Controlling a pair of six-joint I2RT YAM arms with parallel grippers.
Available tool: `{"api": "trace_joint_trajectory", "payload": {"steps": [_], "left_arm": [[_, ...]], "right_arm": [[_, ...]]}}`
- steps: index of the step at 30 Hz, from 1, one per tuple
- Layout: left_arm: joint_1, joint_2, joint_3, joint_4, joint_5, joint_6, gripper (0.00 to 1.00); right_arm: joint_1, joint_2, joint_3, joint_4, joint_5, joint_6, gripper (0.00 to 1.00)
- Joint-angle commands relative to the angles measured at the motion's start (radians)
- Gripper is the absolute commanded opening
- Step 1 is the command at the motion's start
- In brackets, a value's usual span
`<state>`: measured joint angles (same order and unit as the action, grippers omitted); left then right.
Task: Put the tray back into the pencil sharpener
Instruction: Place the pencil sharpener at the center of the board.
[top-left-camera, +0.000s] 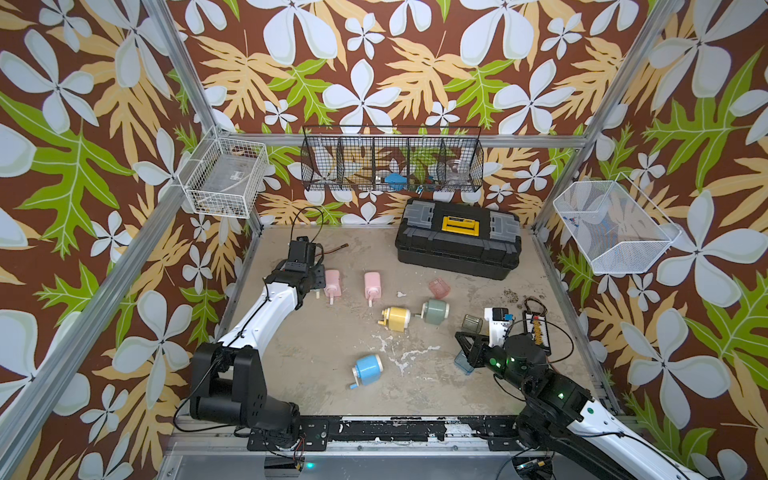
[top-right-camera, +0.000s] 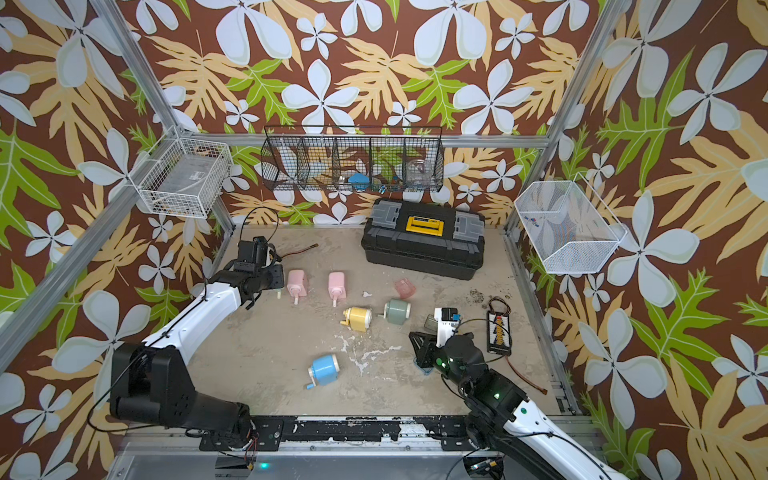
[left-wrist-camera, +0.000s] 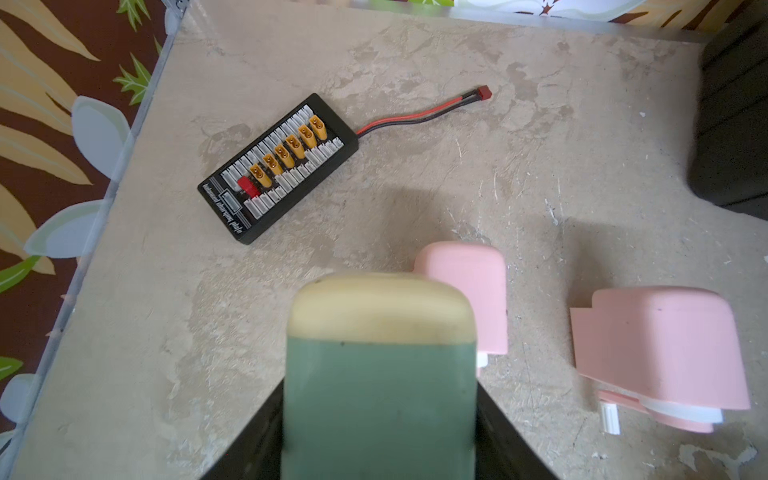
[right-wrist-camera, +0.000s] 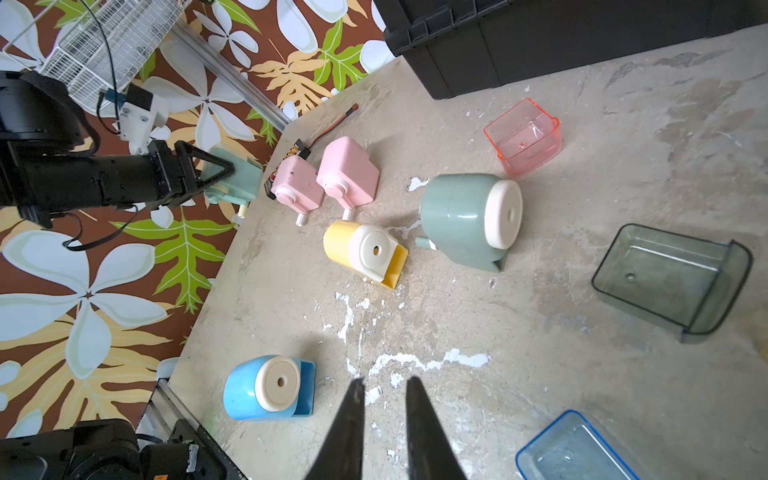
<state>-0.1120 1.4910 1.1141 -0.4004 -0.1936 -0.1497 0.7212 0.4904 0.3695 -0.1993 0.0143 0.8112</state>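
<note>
Left gripper grips green sharpener — near table edge.

Tabletop: rough, matt, concrete-like, flaked white in patches. Sage sharpener: smooth glossy plastic, cream cap matt. Pale green sharpener: smooth plastic, cream end dull and speckled. Pink sharpener: matt plastic. Pink tray, grey tray, blue tray: tinted see-through plastic, glossy. Toolbox: black matt plastic, ribbed. White basket, black basket: wire mesh. Frame rail: bare silver metal
</note>
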Motion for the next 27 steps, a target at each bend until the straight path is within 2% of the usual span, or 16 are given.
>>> {"api": "trace_joint_trajectory", "payload": {"steps": [1, 7, 11, 16, 23, 25, 27], "left_arm": [[0.043, 0.044, 0.03, 0.012, 0.008, 0.07, 0.0], [0.09, 0.153, 0.082, -0.035, -0.013, 0.14, 0.0], [0.092, 0.201, 0.08, -0.004, 0.052, 0.126, 0.0], [0.097, 0.298, 0.142, -0.032, 0.105, 0.114, 0.0], [0.1, 0.356, 0.156, -0.031, 0.105, 0.111, 0.0], [0.1, 0.364, 0.158, -0.034, 0.1, 0.111, 0.06], [0.1, 0.364, 0.155, -0.034, 0.089, 0.108, 0.29]], "right_arm": [[0.001, -0.002, 0.012, 0.021, -0.014, -0.011, 0.21], [0.001, 0.0, 0.003, 0.029, -0.013, -0.013, 0.21], [0.001, 0.024, 0.007, 0.038, -0.018, -0.017, 0.21], [0.001, 0.034, 0.011, 0.032, -0.018, -0.021, 0.21], [0.001, 0.046, 0.019, 0.022, -0.006, -0.024, 0.22], [0.0, 0.052, 0.02, 0.023, -0.007, -0.025, 0.22], [0.001, 0.057, 0.02, 0.026, -0.011, -0.025, 0.22]]}}
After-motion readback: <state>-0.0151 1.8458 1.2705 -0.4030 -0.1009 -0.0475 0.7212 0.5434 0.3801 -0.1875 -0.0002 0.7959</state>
